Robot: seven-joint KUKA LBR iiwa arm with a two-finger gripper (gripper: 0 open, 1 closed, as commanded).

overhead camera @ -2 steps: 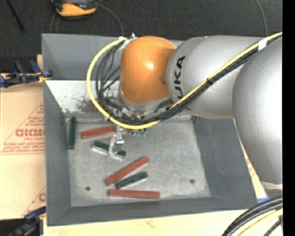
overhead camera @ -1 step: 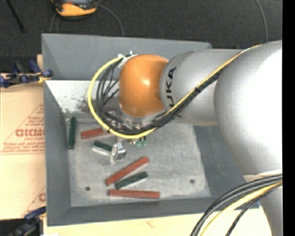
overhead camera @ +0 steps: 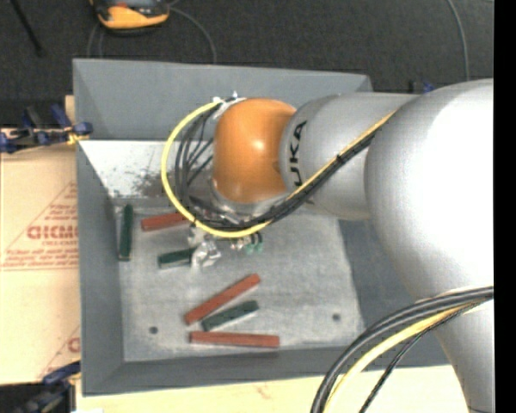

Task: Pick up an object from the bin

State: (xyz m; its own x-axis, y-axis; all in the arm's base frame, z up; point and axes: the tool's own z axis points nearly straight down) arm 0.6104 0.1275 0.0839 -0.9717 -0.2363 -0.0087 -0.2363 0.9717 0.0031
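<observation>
My gripper (overhead camera: 206,252) pokes out below the orange wrist cover, low over the bin's floor left of centre. A short dark green stick (overhead camera: 174,259) lies flat just to its left, its right end reaching the gripper's metal tip. A red-brown stick (overhead camera: 162,222) lies a little above that, partly under the wrist cables. Whether the green stick is gripped cannot be made out.
Another dark green stick (overhead camera: 125,231) lies lengthwise near the bin's left wall. Toward the front lie a slanted red-brown stick (overhead camera: 224,298), a dark green stick (overhead camera: 230,315) and a flat red-brown stick (overhead camera: 234,340). The arm covers the bin's right and back.
</observation>
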